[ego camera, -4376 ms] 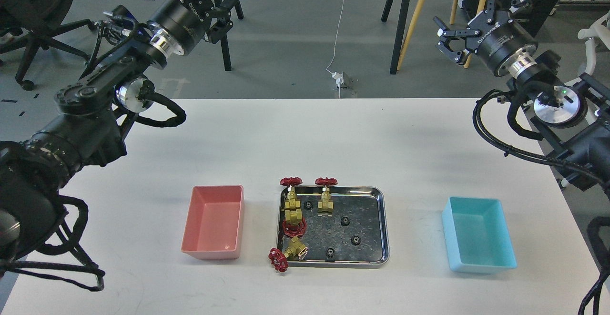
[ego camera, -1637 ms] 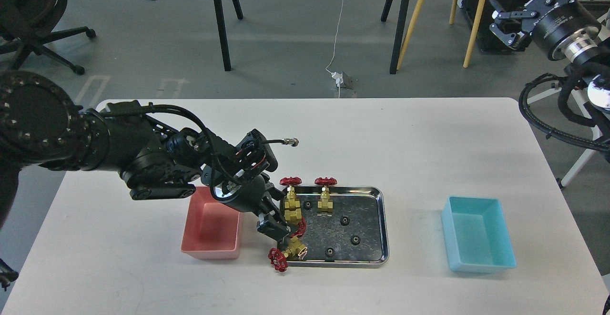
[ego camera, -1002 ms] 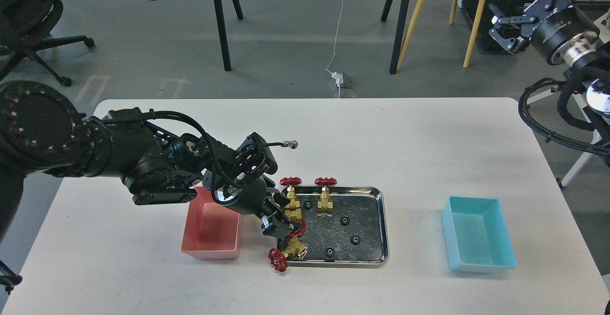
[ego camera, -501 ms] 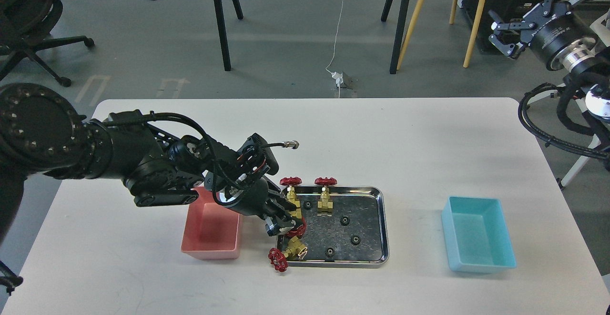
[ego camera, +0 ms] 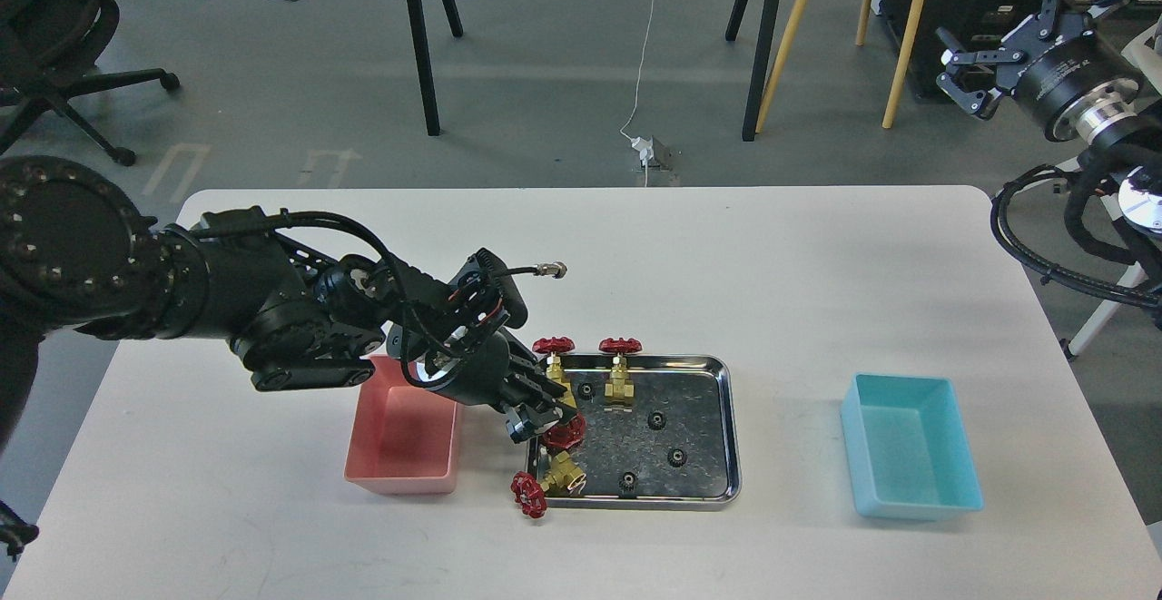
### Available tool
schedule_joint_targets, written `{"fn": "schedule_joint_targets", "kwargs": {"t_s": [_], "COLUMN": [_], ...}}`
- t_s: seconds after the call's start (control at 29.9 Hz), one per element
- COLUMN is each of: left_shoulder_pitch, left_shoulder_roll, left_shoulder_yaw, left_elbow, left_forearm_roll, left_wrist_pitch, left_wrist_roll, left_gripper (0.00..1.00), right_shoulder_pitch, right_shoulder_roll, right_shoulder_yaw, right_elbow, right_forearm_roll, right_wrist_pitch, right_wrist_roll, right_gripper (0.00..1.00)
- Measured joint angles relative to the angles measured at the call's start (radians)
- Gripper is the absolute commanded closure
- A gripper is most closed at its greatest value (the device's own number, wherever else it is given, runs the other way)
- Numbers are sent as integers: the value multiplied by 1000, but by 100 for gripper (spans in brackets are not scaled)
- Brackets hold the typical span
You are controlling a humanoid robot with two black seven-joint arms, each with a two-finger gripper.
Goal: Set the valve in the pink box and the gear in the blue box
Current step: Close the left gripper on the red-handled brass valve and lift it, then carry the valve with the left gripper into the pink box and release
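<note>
Four brass valves with red handwheels lie at the left end of the steel tray (ego camera: 704,400): two at the back (ego camera: 553,347) (ego camera: 621,366), one in the middle (ego camera: 563,434), and one at the front left corner (ego camera: 563,473) with its wheel over the rim. Several black gears (ego camera: 655,419) lie in the tray. My left gripper (ego camera: 543,411) points down over the middle valve, its fingers beside the brass body, which it hides. The pink box (ego camera: 399,480) is left of the tray and the blue box (ego camera: 912,446) is right of it; both are empty. My right gripper (ego camera: 1012,28) is open, high at the far right.
My left arm (ego camera: 272,328) crosses above the back of the pink box. Beyond the table's far edge are tripod legs (ego camera: 758,46), a chair (ego camera: 64,46) and floor cables. White tabletop lies between the tray and the blue box.
</note>
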Motion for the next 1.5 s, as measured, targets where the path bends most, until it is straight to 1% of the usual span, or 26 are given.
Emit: {"fn": "schedule_joint_targets", "kwargs": {"t_s": [0.27, 0.43, 0.67, 0.8, 1.0, 1.2, 1.37, 1.5], "left_shoulder_pitch": [-19, -68, -128, -145, -183, -185, -166, -122], "left_shoulder_roll": [52, 120, 214, 297, 468, 590, 612, 610], "left_shoulder_yaw": [0, -21, -45, -46, -46, -45, -43, -45], "left_elbow": [-24, -110, -205, -244, -325, -388, -396, -380], "left_forearm_roll": [5, 6, 6, 13, 101, 181, 206, 218], "left_wrist_pitch": [4, 1, -2, 0, 1, 1, 0, 0], "left_wrist_roll": [0, 0, 0, 0, 0, 0, 0, 0], "left_gripper": [87, 87, 87, 87, 87, 87, 87, 87], "right_shoulder_pitch": [0, 17, 110, 127, 127, 121, 117, 117], "right_shoulder_roll": [0, 0, -3, -3, 0, 0, 0, 0], "right_shoulder_yaw": [1, 2, 0, -3, -5, -5, -7, -7], "right_elbow": [0, 0, -12, -21, -22, -22, -22, -22], "right_forearm_roll": [0, 0, -1, -1, -1, -1, -1, -1], "right_wrist_pitch": [0, 0, 0, 0, 0, 0, 0, 0], "right_wrist_roll": [0, 0, -1, -3, -3, -3, -3, -3], "right_gripper": [1, 1, 1, 1, 1, 1, 1, 1]}}
